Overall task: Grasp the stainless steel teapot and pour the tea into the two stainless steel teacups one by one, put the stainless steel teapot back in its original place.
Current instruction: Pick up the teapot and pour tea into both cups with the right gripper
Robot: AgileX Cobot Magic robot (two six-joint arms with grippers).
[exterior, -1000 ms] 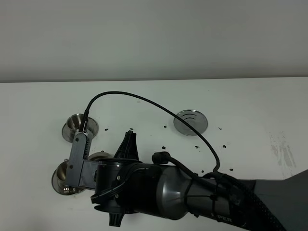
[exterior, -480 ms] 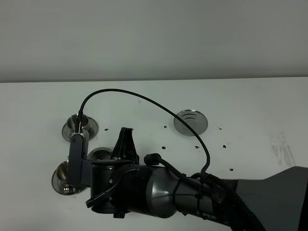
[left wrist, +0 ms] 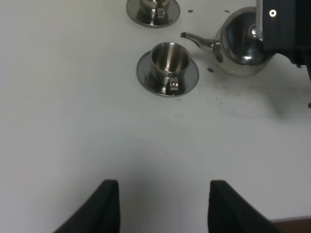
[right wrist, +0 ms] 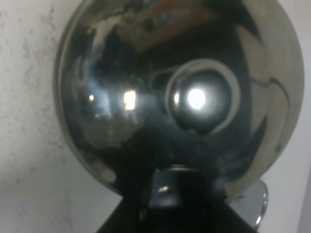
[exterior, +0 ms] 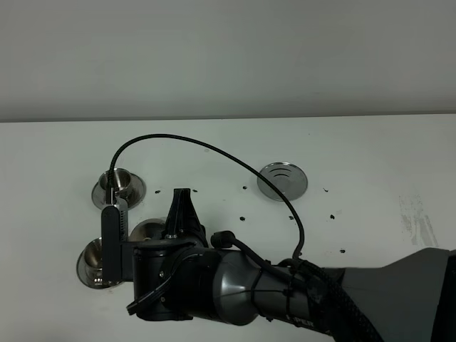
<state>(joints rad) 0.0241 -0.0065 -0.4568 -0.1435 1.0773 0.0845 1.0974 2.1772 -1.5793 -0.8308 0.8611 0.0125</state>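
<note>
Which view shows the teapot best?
The left wrist view: the teapot shows body and spout, beside a teacup. In the exterior high view the right arm hides most of it; the right wrist view shows only its top, close up.

Teapot spout near cup, prob. apart

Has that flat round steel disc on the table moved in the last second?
No. The steel coaster lies just where it was, between the same dark specks.
</note>
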